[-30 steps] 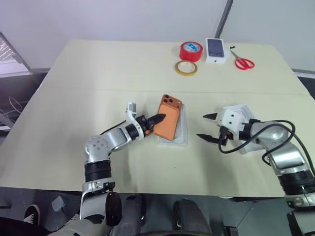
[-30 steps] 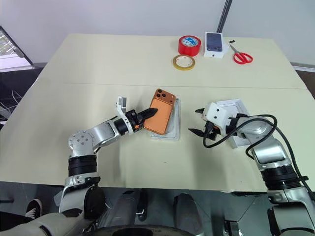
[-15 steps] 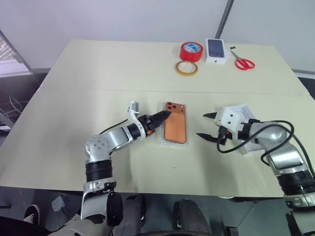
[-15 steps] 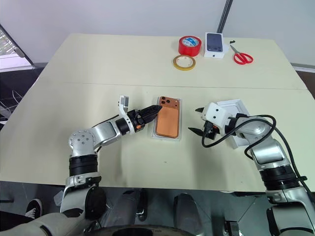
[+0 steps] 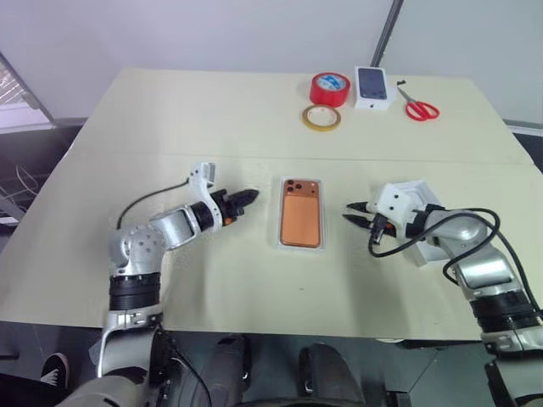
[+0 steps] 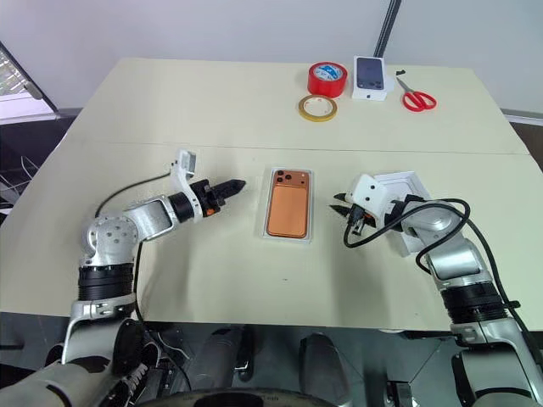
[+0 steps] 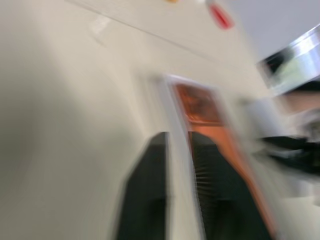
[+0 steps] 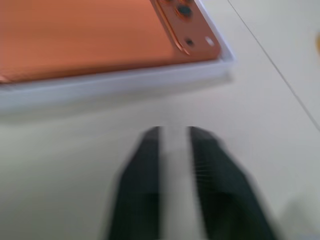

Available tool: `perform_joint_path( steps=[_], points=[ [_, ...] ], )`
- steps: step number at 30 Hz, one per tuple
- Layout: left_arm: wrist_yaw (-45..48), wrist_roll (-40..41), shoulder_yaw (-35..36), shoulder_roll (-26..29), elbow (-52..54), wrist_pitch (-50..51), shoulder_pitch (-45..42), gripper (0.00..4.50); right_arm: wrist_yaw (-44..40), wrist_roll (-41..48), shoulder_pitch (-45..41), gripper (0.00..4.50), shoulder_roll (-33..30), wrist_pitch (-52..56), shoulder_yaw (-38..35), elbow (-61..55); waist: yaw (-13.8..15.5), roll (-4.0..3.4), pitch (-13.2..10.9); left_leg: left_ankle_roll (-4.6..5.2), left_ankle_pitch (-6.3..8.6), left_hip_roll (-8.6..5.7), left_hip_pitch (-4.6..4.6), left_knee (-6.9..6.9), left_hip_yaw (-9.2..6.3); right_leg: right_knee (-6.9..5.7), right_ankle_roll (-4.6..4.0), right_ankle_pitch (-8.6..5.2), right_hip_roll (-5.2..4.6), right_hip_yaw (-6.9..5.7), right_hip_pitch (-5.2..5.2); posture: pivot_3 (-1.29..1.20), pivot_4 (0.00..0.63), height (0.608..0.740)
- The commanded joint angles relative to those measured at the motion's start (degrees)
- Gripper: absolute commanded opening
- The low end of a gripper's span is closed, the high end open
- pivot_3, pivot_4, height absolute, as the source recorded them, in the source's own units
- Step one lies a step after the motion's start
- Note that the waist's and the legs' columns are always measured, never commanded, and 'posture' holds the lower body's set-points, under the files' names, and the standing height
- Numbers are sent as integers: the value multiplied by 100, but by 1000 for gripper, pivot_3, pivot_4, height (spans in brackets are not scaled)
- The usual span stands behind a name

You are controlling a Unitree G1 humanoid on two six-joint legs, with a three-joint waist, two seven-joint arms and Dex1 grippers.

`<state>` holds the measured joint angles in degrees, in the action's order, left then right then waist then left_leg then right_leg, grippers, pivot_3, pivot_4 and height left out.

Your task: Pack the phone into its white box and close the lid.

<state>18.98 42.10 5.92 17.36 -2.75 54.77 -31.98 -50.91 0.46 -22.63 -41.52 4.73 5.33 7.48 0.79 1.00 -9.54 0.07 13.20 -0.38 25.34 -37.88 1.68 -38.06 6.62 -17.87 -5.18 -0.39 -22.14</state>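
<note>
The copper-orange phone lies flat, camera side up, inside the white box at the table's middle. My left gripper is partly open, closing, and empty. It hovers to the left of the box, a short gap away, pointing at it. To the right of the box, my right gripper is also partly open, closing on nothing, and points toward it. The right wrist view has the box rim and phone just beyond the slightly open fingers. The white lid rests under and behind my right wrist, partly hidden.
At the far edge of the table sit a red tape roll, a yellowish tape ring, a small white box picturing a dark phone and red scissors. A seam crosses the tabletop.
The phone went from tilted in my left gripper to lying flat in the box. My left gripper let go, drew back to the left and is closing. My right gripper closed most of the way from open.
</note>
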Motion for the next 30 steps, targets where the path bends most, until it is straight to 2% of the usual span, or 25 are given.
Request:
perform_joint_path(
  steps=[1, 3, 6, 11, 19, 26, 30],
  points=[
    [737, -758, -885, 216, -254, -532, -130, 11, 207, -363, -152, 25, 66, -322, 198, 129, -2, 0, 0, 0, 0, 0, 0, 0, 0, 1, 0, 0, 0, 0, 0, 0, 150, 728],
    [1248, -1083, -1538, 427, -261, -525, -111, 11, 250, -471, -154, 25, 133, -343, 317, 183, -17, 0, 0, 0, 0, 1, 1, 1, 0, 1, 0, 0, 1, 1, -1, 0, 150, 728],
    [1655, -1269, -1963, 401, -403, -465, -201, 11, 247, -465, -147, 25, 222, -368, 361, 138, -3, -3, 1, 1, 0, 5, 0, 3, 2, -1, 0, 0, 4, 3, -4, 0, 150, 728],
    [2020, -1244, -1980, -209, -776, -488, -647, 11, 40, -214, -4, 25, 179, -212, 245, -152, 21, -2, 1, 8, 4, 2, 1, -4, -2, 0, 0, 0, 1, 1, 4, 0, 150, 728],
    [2338, -1667, -2365, -1257, -1229, -813, -1227, 11, -186, -46, 671, 25, -440, -39, -247, -581, 57, 0, -1, 36, 20, -2, 6, -14, -2, 2, 1, 0, -1, 1, 8, 0, 150, 728],
    [2500, -1989, -2456, -1613, -1498, -1014, -1274, 11, -269, 105, 1476, 25, -853, 224, -771, -1188, 0, -2, 0, 40, 22, 3, 4, -13, -1, 2, 1, 0, 1, 2, 7, 0, 150, 728],
    [2541, -2076, -2466, -1642, -1420, -966, -1175, 11, -227, 100, 1530, 25, -851, 334, -827, -1266, -6, -2, 0, 42, 23, 3, 4, -13, -1, 1, 1, -1, 1, 2, 6, 0, 150, 728]
  ],
)
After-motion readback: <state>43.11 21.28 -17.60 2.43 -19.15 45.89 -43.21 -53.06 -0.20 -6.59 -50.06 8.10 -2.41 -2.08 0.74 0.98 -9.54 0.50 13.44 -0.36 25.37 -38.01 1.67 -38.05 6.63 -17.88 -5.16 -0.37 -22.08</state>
